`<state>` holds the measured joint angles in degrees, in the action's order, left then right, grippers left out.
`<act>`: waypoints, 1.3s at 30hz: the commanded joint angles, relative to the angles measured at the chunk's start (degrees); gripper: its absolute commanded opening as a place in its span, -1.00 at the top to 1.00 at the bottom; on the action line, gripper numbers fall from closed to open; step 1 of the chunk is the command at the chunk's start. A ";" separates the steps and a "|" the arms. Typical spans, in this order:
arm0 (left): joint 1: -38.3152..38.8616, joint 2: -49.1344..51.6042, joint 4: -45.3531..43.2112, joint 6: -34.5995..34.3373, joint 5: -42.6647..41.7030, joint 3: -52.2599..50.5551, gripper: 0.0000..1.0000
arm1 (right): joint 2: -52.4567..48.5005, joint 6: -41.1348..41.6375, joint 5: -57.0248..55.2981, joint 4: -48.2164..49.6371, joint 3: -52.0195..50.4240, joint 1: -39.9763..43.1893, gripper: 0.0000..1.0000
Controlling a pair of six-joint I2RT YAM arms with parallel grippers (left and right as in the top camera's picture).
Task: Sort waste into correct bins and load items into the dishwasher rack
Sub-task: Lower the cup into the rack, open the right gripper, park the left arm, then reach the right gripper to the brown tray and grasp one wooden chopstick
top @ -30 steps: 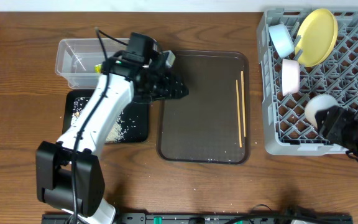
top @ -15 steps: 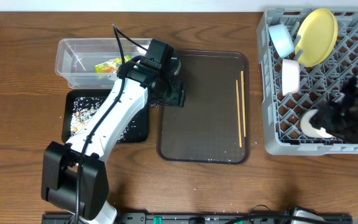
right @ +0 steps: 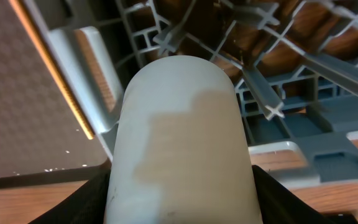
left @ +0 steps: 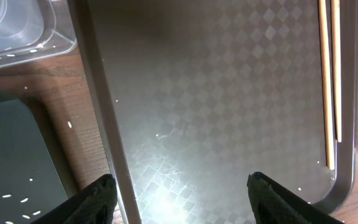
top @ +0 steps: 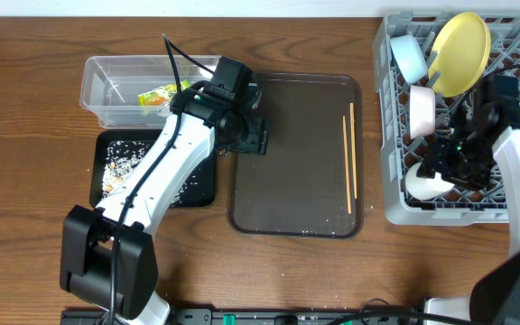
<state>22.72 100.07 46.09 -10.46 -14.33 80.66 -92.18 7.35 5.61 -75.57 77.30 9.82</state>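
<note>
My right gripper is shut on the small white cup and holds it over the front-left corner of the grey dishwasher rack; in the right wrist view the cup fills the space between my fingers. The yellow plate, light blue bowl and white bowl stand in the rack. My left gripper is open and empty over the brown tray's left edge. The wrapper lies in the clear tub. Rice grains lie in the black tray. Two chopsticks lie on the brown tray.
The dark brown serving tray lies in the middle between the bins and the rack. The left wrist view shows its rim, the chopsticks and the tub's corner. A few rice grains lie on the table near the tray's front edge.
My right gripper has carried the white cup left, to the rack's front-left corner. My left gripper turned in place over the brown tray's edge, then held still.
</note>
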 commanded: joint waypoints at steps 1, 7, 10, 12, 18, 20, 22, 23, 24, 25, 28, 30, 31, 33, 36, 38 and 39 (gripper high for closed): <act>0.02 -0.83 0.17 0.63 0.94 0.90 -0.40 | -2.86 0.31 -0.22 0.17 0.59 -1.29 -0.15; -0.09 -1.38 0.55 1.92 2.97 1.09 -0.40 | -4.96 0.26 0.33 1.01 1.09 -1.44 -0.71; -0.61 -3.41 1.51 1.95 5.44 1.77 -0.41 | -4.79 0.28 0.72 -1.60 5.66 -1.46 -0.78; -1.25 -5.49 1.75 1.92 7.37 2.01 -0.41 | -4.79 0.28 1.22 -3.82 10.10 -1.57 -0.76; -5.44 -14.38 1.86 1.86 10.97 2.08 -0.45 | -4.79 -0.35 3.50 -5.75 24.76 -6.67 -0.57; -7.52 -16.68 1.86 1.84 10.97 2.08 -0.50 | -4.79 -0.20 3.45 -3.28 25.86 -10.71 -0.51; -9.42 -17.75 1.95 1.57 10.95 2.08 -0.54 | -5.03 0.70 2.71 0.04 25.22 -15.04 -0.48; -10.34 -17.81 2.14 0.98 10.93 2.08 -0.57 | -5.31 1.53 1.66 2.14 24.44 -17.62 -0.47; -11.08 -17.77 2.54 0.09 10.93 2.08 -0.61 | -5.62 2.10 0.44 3.85 23.69 -19.76 -0.48; -11.82 -17.51 3.02 -0.96 10.93 2.01 -0.62 | -6.19 3.10 -1.51 5.77 22.64 -22.16 -0.48; -12.83 -16.52 4.28 -1.68 10.88 1.70 -0.63 | -8.26 7.13 -6.75 10.12 19.58 -27.45 -0.40; -12.90 -15.80 4.59 -1.66 10.93 1.22 -0.64 | -10.64 8.92 -8.41 11.34 18.38 -29.53 -0.30; -12.90 -15.45 4.81 -1.66 10.93 1.07 -0.64 | -12.09 9.38 -8.37 11.76 18.08 -30.14 -0.24; -12.90 -14.80 5.31 -1.66 10.93 1.03 -0.64 | -15.28 9.49 -8.37 12.15 17.79 -31.01 -0.18; -12.90 -14.10 5.57 -1.66 10.95 0.92 -0.64 | -19.87 9.88 -8.39 12.09 17.79 -31.63 -0.12; -12.90 -13.92 5.57 -1.66 10.95 0.92 -0.64 | -22.51 10.73 -8.39 11.93 17.79 -31.65 -0.08; -12.90 -13.92 5.57 -1.66 10.95 0.92 -0.64 | -23.98 11.06 -8.37 11.93 17.79 -31.65 -0.07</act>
<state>10.00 85.73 51.35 -11.79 -4.08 81.91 -113.56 16.08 -1.28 -63.46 95.24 -21.50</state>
